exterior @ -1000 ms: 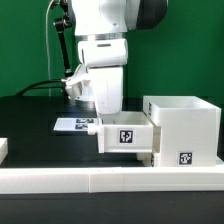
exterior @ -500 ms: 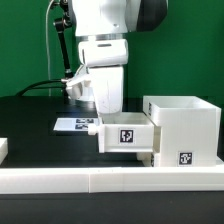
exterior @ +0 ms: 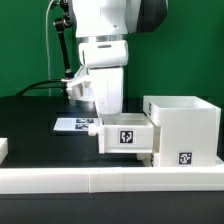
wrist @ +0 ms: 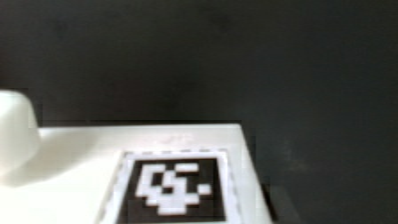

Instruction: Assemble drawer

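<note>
White plastic tray [exterior: 126, 134] sits partly inside the cube housing [exterior: 186, 128], sticking out toward the exterior view's left, at the table's near edge beside the low border wall [exterior: 110, 179]. Gripper at the tray; its jaws are nearly closed.

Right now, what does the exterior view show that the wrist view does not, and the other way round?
Only the exterior view shows the robot arm, the cube housing, the marker board on the black table and the low white border wall. Only the wrist view shows a close, blurred look down on a white tagged surface and a rounded white shape beside it. Both share a white tray with a black-and-white tag; the pincer is nearly closed.
</note>
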`<state>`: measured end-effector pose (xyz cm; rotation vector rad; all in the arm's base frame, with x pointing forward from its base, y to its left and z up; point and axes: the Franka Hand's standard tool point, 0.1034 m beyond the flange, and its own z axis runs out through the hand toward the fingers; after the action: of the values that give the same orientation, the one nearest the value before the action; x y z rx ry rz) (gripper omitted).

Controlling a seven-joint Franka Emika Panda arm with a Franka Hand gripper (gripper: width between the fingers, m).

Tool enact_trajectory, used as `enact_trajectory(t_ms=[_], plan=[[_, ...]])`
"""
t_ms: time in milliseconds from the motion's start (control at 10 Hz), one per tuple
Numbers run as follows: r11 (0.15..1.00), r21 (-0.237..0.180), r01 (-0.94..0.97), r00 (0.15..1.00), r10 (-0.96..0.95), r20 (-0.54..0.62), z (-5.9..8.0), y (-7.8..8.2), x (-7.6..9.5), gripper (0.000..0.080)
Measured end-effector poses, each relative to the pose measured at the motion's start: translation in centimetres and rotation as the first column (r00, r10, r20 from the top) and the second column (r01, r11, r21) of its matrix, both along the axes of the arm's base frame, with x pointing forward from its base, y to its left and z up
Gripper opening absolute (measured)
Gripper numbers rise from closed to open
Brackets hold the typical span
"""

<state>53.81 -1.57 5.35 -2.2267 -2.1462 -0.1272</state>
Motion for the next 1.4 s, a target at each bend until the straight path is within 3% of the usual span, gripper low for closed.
enact_trajectory(t_ms=[700,1400], plan=[[0.999,-0.007,0.036,0.999,-0.036,0.008,0.64,0.12,0.31,0.0042],[1.0,-0.012,0.008,1.0,-0.008,-0.023,0.34,0.66,-0.26,0.0042]])
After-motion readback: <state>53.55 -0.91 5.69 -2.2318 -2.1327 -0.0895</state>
